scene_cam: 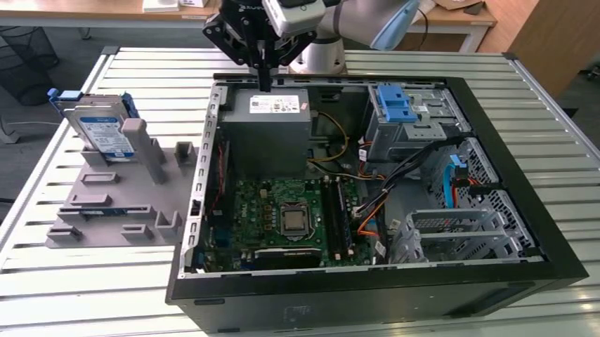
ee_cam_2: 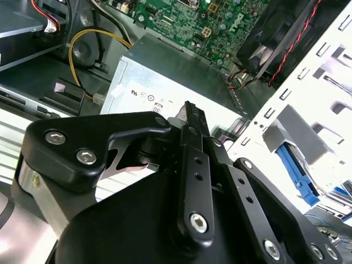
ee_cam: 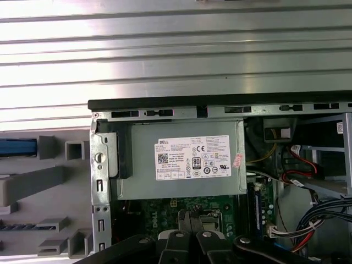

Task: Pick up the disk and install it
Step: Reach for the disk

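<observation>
Over the power supply [scene_cam: 265, 116] inside the open computer case [scene_cam: 375, 302], the gripper [scene_cam: 265, 86] hangs pinched closed, empty. Well apart, the hard drive [scene_cam: 101, 130] stands in its grey fixture [scene_cam: 103, 203]; pickup looks unstarted, and I'd say it needs those fingers spread.

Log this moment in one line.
pincer: shut, empty, nearest grey metal power supply box | silver rectangular disk with blue frame: upright in grey plastic fixture, ungrasped
</observation>
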### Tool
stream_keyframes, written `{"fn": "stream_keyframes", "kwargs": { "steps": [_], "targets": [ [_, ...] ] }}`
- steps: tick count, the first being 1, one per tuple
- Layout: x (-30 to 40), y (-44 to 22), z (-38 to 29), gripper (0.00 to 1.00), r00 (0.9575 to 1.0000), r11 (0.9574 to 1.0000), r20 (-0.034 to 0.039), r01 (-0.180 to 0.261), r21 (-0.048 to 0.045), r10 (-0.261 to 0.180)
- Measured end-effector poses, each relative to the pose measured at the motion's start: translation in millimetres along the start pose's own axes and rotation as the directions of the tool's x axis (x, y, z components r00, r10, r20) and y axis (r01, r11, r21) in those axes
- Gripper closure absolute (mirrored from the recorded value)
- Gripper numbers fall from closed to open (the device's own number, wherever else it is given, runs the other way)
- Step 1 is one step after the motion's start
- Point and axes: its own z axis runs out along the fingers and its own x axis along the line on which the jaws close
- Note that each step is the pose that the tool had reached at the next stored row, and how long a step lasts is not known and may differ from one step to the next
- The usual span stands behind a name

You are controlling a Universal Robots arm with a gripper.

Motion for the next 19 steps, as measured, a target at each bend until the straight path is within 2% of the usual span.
{"fn": "stream_keyframes", "kwargs": {
  "steps": [19],
  "targets": [
    [7.3,-0.5,-0.2,0.89,1.0,1.0,0.0,0.0,0.0001,0.0]
  ]
}}
